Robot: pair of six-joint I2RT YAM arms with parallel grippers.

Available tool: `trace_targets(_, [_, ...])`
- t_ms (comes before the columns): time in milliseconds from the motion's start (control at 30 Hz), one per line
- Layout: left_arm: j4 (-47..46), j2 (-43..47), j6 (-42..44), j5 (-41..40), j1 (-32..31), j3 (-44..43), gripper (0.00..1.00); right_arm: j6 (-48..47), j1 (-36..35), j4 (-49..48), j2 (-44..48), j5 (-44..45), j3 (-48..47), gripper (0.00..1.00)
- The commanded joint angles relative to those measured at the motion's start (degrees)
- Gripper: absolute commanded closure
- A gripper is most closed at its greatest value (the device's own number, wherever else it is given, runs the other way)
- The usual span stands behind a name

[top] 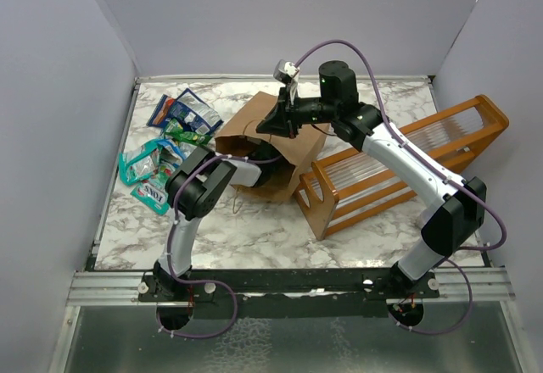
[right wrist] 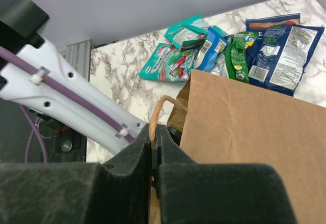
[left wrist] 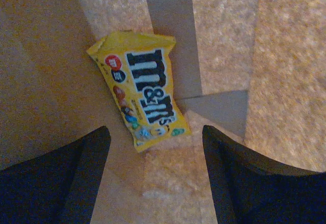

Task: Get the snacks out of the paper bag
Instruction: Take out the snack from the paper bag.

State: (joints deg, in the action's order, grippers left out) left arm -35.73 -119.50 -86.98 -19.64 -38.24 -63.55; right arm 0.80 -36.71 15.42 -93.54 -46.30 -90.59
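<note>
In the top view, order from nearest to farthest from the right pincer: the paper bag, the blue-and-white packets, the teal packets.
1. paper bag: held by the right pincer itself.
2. blue-and-white packets: to its left, far side.
3. teal packets: farthest left, by the table edge.

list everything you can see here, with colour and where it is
paper bag: one, brown, mid-table, left of the rack
snack packets: several overlapping, teal, green and blue-and-white, on the table left of the bag
yellow packet: one, yellow, lying inside the bag
rack: one, orange wood with clear slats, right side of the table
table: one, white and grey marble pattern, under everything
left gripper: one, black fingers, open, inside the bag just short of the yellow packet
right gripper: one, black fingers, shut on the bag's loop handle, at the bag's mouth
</note>
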Motion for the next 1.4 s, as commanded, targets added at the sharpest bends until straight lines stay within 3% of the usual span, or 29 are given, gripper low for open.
trace_targets(0, [-0.11,-4.30,-0.70,-2.14,0.59,-4.07,0.26,0.69,-0.12,-1.18,1.79,-2.91,-1.61,0.98])
trace_targets(267, [3.57,-9.70,-1.23,-2.50,1.51,-11.12,0.30,1.04,-0.12,-1.53,1.78,-4.10,-1.79,0.98])
trace_targets(733, [3.25,-14.35,-0.13,-0.63,4.68,-17.48,0.48,0.87,-0.12,-1.37,1.70,-4.49,-2.65,0.98])
trace_targets(867, [3.43,-14.88,0.27,-0.01,5.40,-18.94,0.58,0.37,-0.12,-0.80,1.77,-4.47,-3.12,0.98])
trace_targets(1067, [0.80,-11.80,2.08,0.57,6.33,-16.36,0.76,-1.83,-0.07,-0.03,3.33,-0.11,-1.96,0.98])
trace_targets(1367, [-3.67,-6.56,1.56,2.27,6.60,-9.19,0.85,-1.57,-0.12,-1.35,4.71,10.72,-0.68,0.98])
